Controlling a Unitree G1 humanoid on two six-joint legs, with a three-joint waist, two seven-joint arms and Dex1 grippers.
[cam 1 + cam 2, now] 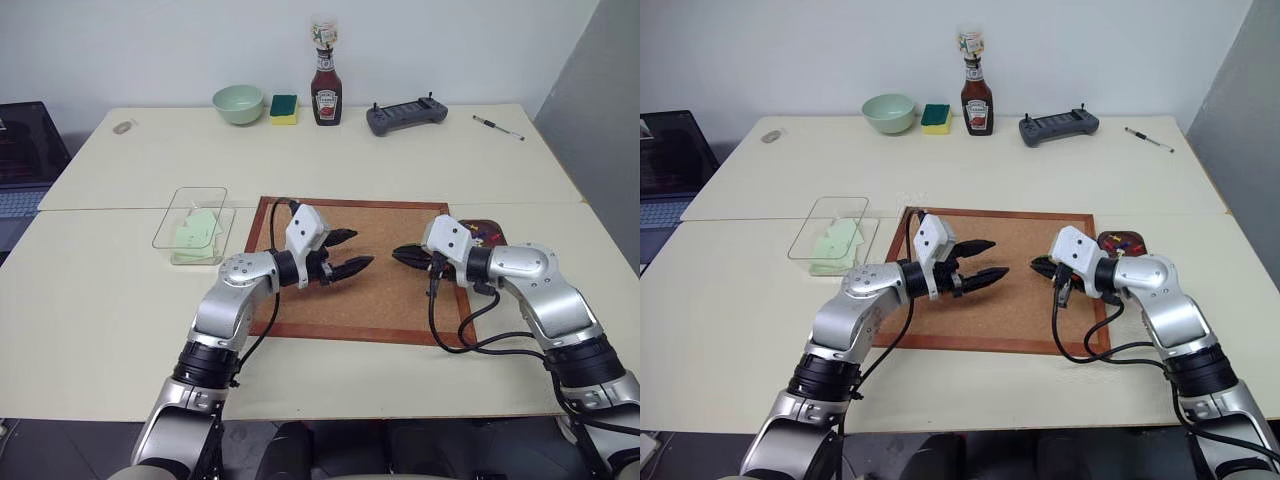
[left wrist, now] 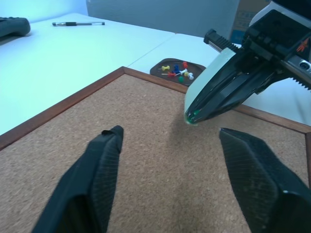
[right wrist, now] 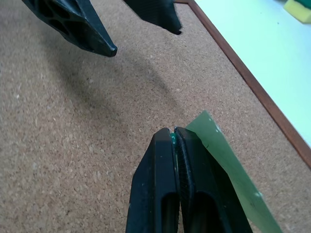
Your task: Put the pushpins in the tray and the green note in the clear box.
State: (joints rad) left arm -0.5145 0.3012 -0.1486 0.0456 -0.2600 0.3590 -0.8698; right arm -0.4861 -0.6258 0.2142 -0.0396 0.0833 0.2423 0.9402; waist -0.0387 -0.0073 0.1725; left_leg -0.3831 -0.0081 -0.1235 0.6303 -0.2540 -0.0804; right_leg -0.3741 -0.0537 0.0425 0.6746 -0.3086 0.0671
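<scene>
My right gripper [image 3: 174, 131] is clamped shut above the corkboard [image 1: 380, 300], and pinched between its fingertips is a green-headed pushpin [image 2: 195, 113] together with the green note [image 3: 228, 170], which hangs off one side of my fingers as a thin pale sheet. The pin head is only a small green glint at the seam of the fingers, so I take it for a pin rather than swear to it. My left gripper [image 1: 345, 252] faces the right one across the board, its two black fingers [image 2: 99, 170] spread wide with nothing between them, close to my right fingertips but apart from them. The tray [image 2: 177, 72] sits just off the board's right edge, beside my right wrist, with several coloured pins lying in it. The clear box [image 1: 192, 226] stands on the table just left of the board, with pale green notes already in it.
</scene>
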